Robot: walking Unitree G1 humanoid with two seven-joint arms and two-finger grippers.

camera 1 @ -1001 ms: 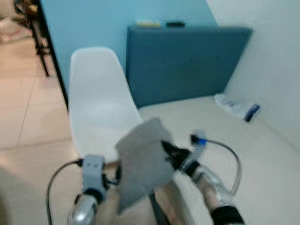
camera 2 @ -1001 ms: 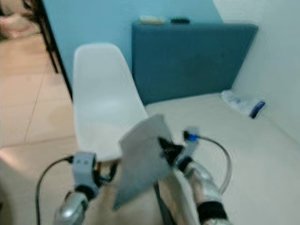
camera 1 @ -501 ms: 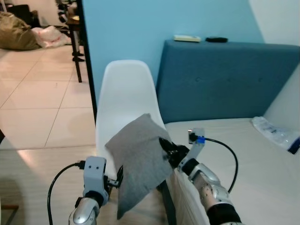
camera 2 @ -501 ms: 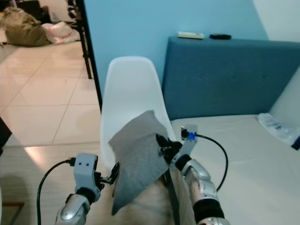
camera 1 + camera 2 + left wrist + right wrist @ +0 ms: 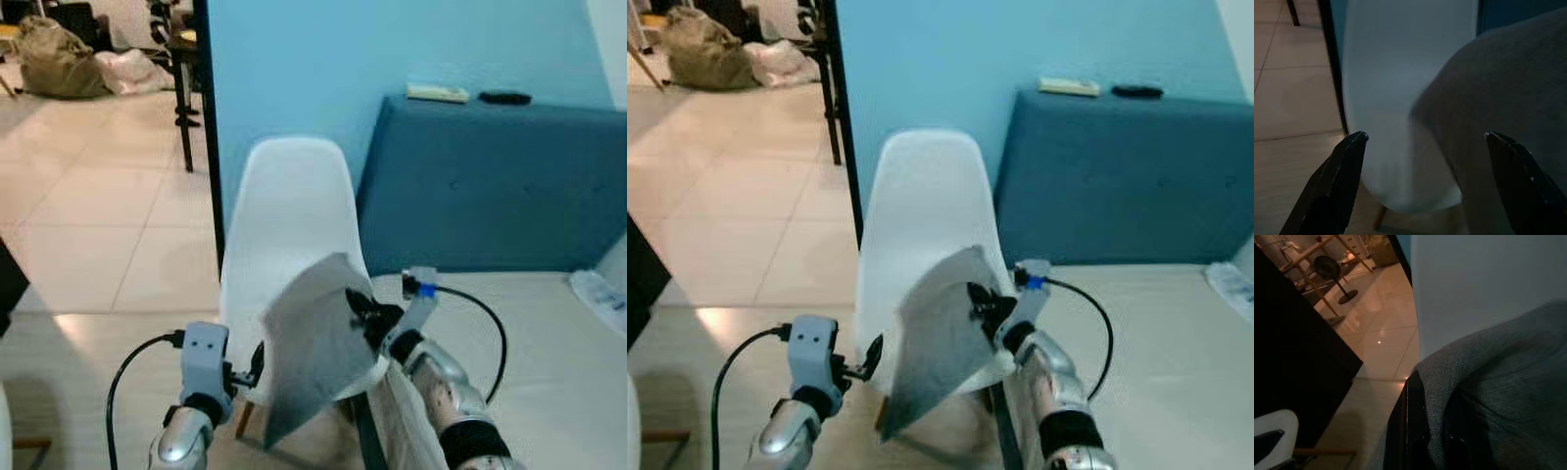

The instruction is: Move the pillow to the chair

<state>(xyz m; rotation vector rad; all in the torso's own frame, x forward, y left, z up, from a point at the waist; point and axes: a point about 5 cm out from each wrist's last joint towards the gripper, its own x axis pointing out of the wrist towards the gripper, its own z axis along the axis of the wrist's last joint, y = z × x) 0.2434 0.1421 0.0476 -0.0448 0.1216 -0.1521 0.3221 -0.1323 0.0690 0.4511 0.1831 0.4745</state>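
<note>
A grey pillow hangs on edge in front of the white chair, low over the front of its seat. My right gripper is shut on the pillow's upper right edge. One of its black fingers lies pressed against the grey fabric. My left gripper is open just left of the pillow. In the left wrist view its fingers stand wide apart, with the chair's shell ahead and the pillow reaching in from one side.
A blue upholstered headboard stands to the right of the chair, with two small items on top. A beige mattress lies at my right, with a plastic packet on it. A black post stands behind the chair. Tiled floor opens to the left.
The camera has swung left, so the chair sits nearer the middle and more floor shows. The pillow stays in the right gripper, still in front of the chair's seat.
</note>
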